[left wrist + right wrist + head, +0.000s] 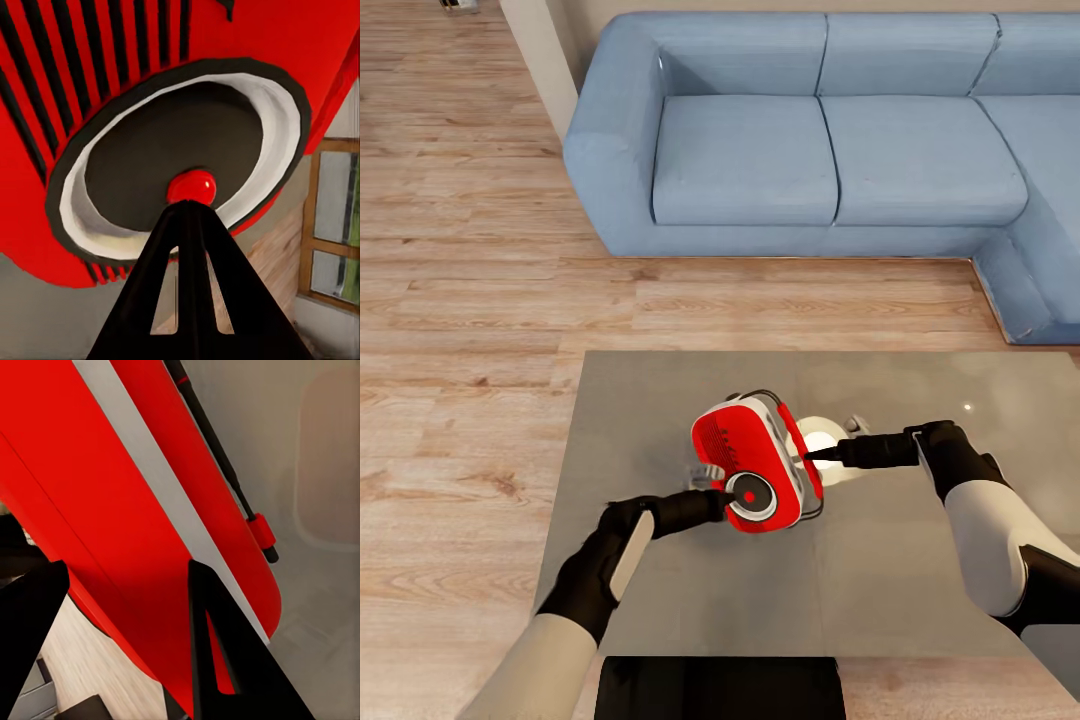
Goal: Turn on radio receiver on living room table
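The radio receiver (757,462) is held tilted above the grey tabletop (660,400) in front of the blue sofa (810,130), gripped across its side edge by the right claw (807,455), whose fingers are seen either side of the red shell and white trim in the right wrist view. The left claw (722,497) is brought to the front with fingers shut together, its tip still short of the red button (191,186) at the centre of the round dial (176,157). The approach looks nearly done, the press itself is judged as what remains, and no sign of power is shown
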